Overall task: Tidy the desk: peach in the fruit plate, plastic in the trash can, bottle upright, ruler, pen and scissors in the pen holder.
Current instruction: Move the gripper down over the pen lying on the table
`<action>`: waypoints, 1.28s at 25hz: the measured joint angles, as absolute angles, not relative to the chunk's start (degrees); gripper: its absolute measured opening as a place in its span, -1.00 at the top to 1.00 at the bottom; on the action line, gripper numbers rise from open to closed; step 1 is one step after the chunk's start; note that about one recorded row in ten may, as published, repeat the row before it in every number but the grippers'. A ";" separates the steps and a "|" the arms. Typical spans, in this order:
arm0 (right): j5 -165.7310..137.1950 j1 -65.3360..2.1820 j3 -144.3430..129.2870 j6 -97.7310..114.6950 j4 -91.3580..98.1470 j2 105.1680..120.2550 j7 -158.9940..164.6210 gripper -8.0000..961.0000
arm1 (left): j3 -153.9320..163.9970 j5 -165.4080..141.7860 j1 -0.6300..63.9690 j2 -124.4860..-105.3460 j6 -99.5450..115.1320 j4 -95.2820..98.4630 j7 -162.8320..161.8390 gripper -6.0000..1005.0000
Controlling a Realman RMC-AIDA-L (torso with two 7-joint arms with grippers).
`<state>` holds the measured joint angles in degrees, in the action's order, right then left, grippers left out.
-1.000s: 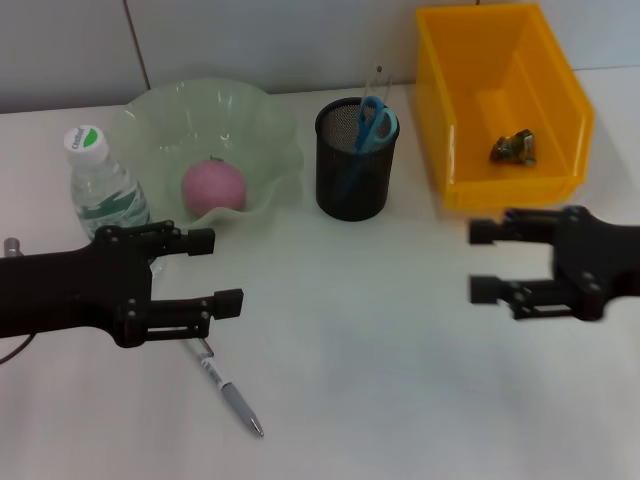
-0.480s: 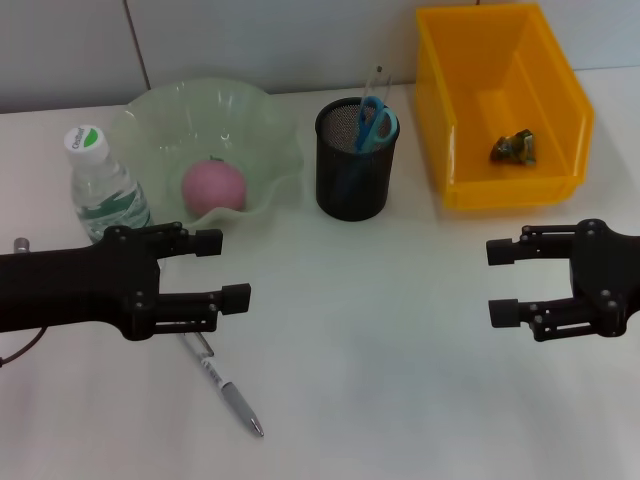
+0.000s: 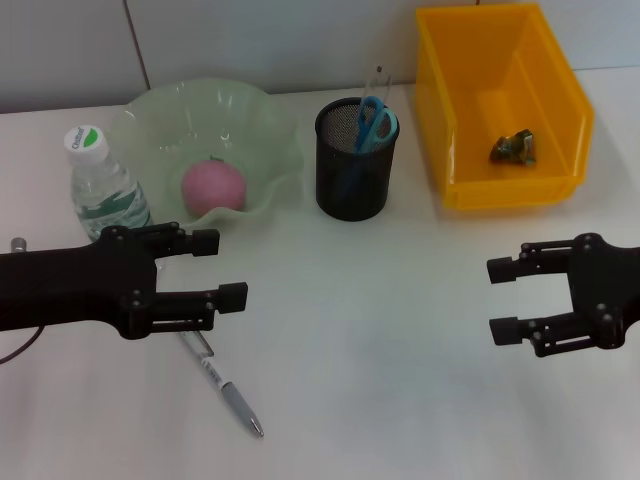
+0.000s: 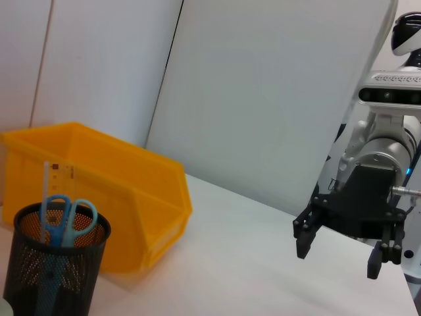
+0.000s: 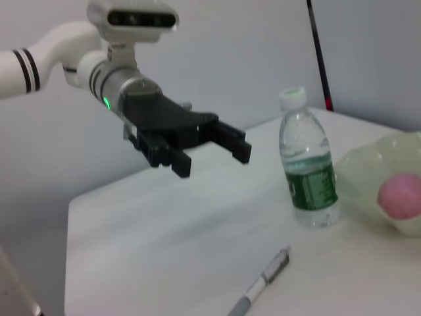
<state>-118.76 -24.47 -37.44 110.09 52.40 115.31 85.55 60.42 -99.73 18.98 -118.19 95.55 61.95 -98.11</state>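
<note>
One pen left out on the desk, both grippers empty and spread open.

One peach in the fruit plate at 11 o'clock, one upright bottle, scissors and ruler in the pen holder, one plastic scrap in the trash can at 1 o'clock. The pen lies at 7 o'clock, under the level left gripper; right gripper hovers level at 4 o'clock.

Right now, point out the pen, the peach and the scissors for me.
pen [image 3: 224, 385], head view, middle of its barrel.
peach [image 3: 213, 186], head view, centre of the fruit.
scissors [image 3: 374, 124], head view, blue handles above the holder rim.
</note>
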 joint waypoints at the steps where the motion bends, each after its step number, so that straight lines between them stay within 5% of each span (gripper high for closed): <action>1: -119.21 -24.66 -37.39 110.07 52.42 115.32 85.55 -0.60 | 60.48 -99.75 18.98 -118.17 95.54 61.94 -98.11 -0.62; 32: -120.61 -25.67 -37.09 109.16 52.20 115.49 86.22 -0.60 | 60.84 -105.66 23.37 -117.88 97.55 65.01 -98.03 -0.62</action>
<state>-120.61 -25.67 -37.09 109.16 52.20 115.49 86.22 60.84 -105.66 23.37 -117.88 97.55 65.01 -98.03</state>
